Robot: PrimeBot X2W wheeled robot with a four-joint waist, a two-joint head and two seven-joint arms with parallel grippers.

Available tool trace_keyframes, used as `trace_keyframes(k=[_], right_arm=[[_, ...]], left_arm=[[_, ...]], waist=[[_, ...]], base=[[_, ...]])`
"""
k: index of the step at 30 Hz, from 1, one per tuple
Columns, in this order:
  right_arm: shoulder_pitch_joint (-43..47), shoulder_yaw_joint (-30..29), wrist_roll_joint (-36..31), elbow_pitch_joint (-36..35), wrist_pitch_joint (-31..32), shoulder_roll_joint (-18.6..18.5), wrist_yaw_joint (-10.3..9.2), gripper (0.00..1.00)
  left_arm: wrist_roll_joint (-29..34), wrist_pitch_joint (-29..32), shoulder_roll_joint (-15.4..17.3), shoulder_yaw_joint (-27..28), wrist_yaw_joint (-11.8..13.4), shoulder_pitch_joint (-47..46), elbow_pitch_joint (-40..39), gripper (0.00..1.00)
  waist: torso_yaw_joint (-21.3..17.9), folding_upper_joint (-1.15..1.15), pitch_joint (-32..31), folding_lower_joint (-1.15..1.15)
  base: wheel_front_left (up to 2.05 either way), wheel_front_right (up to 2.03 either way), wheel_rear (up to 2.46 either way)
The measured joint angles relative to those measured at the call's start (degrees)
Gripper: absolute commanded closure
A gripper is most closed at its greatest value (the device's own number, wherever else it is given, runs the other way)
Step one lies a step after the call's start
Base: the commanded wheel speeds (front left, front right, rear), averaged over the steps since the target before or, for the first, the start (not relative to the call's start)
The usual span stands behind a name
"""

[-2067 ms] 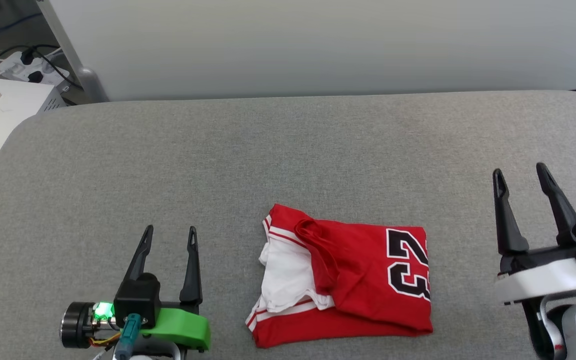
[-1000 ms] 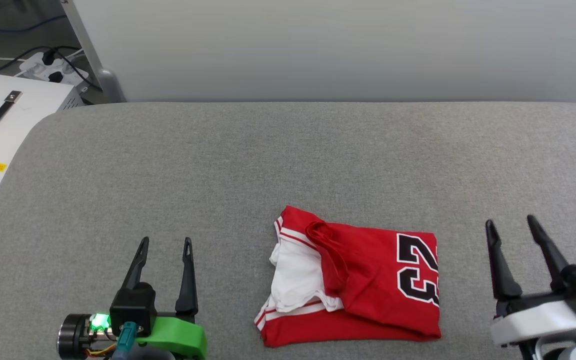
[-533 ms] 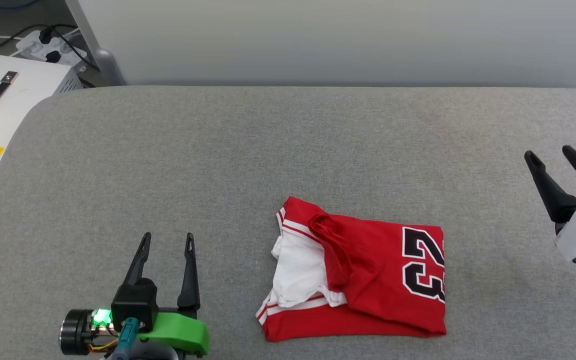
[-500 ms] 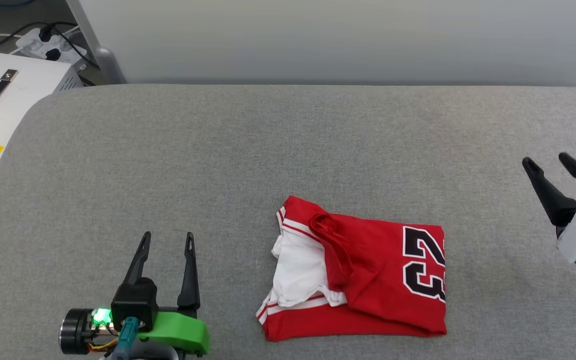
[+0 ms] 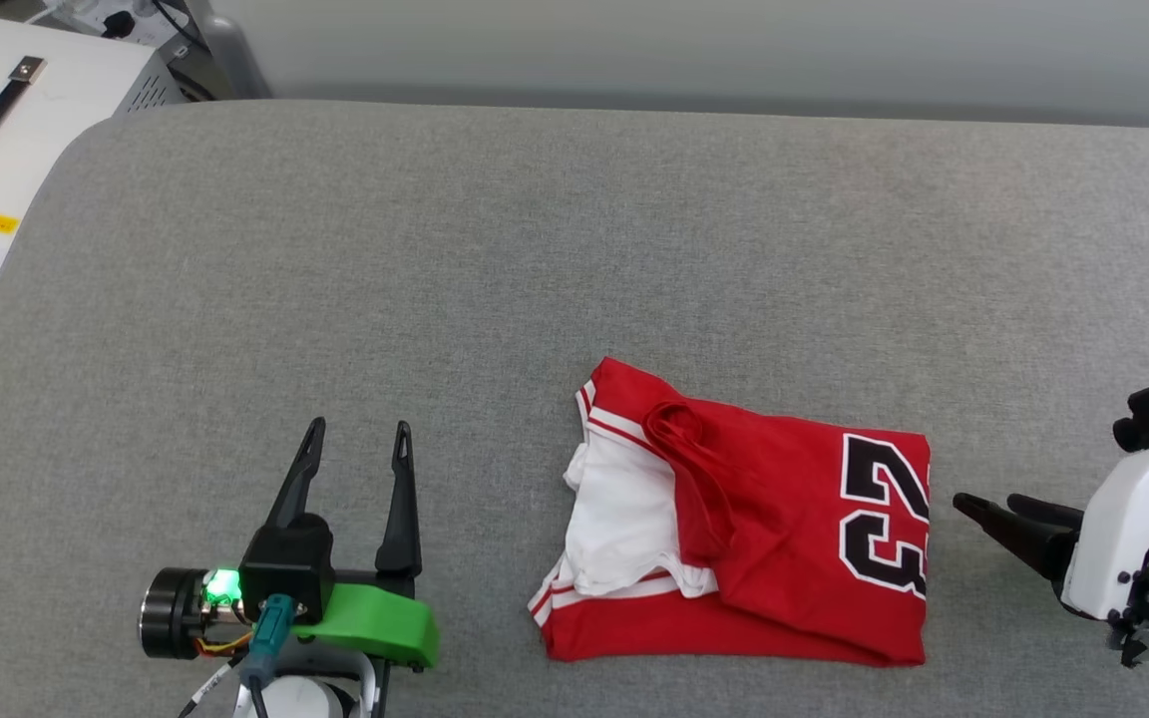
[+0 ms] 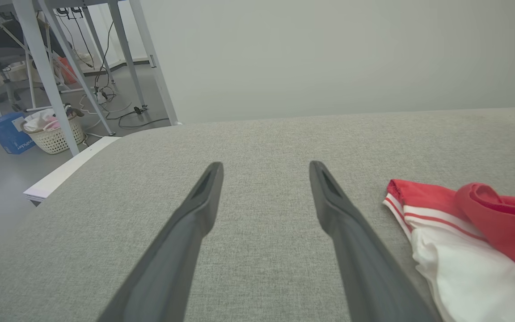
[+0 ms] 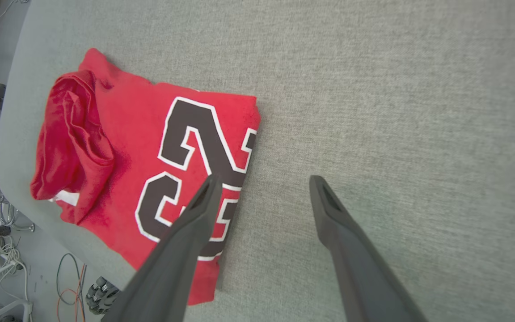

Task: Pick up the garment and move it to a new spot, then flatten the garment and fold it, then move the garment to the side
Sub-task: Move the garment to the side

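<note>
Garment [image 5: 764, 558]: 1, folded | left hand [image 5: 359, 427]: 1, open, empty | right hand [image 5: 981, 500]: 1, open, empty

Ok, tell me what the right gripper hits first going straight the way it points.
Likely the shirt, at its edge by the number. The right gripper may be tilted down, so the grey pad could come first.

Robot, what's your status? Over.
Left gripper open, right gripper open, both empty. Garment folded on grey surface. Nothing in the way.
</note>
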Motion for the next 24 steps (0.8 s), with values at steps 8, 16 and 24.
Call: trace_keyframes(k=[8, 16, 24], right_arm=[[-1.29, 5.66, 1.03, 3.21, -1.71, 2.67, 0.0, 0.0], [-3.58, 10.99, 2.09, 6.53, -6.06, 4.25, 0.0, 0.0], [-4.52, 15.57, 2.02, 6.81, -13.26, 3.16, 0.0, 1.0]], left_arm=[[0.0, 0.0, -0.24, -0.43, -0.01, -1.64, 0.24, 0.0], [-0.01, 0.0, -0.52, -1.0, -0.01, -2.37, 0.67, 0.0], [-0.03, 0.0, -0.6, -0.99, -0.01, -2.42, 1.1, 0.0]], waist=[[1.9, 0.0, 2.8, 0.0], [3.47, 0.0, 3.92, 0.0], [3.46, 0.0, 3.45, 0.0]], base=[[0.0, 0.0, 0.0], [0.0, 0.0, 0.0], [0.0, 0.0, 0.0]])
